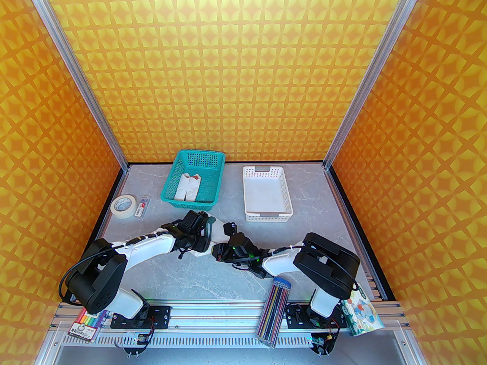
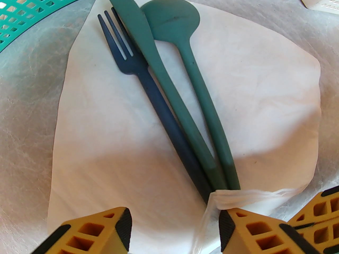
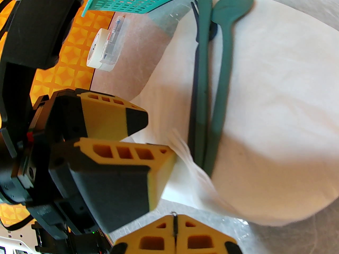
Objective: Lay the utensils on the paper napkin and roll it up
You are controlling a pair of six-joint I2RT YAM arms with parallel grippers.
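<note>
The utensils lie side by side on the paper napkin (image 2: 259, 102), heads toward the teal basket: a dark fork (image 2: 148, 86), a knife (image 2: 156, 65) and a spoon (image 2: 196, 70). The napkin's near edge (image 2: 246, 194) is folded up over the handle ends. My left gripper (image 2: 174, 221) is open and straddles that edge, with its right finger (image 2: 251, 229) touching the fold. My right gripper (image 3: 173, 221) is shut just off the napkin's near edge, with nothing visibly between its fingers. In the top view both wrists meet over the napkin (image 1: 218, 236).
The teal basket (image 1: 173, 165) holds white bundles just behind the napkin, and a white basket (image 1: 266, 196) stands to its right. A tape roll (image 1: 123, 205) and a clear case (image 1: 142, 205) lie at the left. Coloured pencils (image 1: 276, 310) lie on the front rail.
</note>
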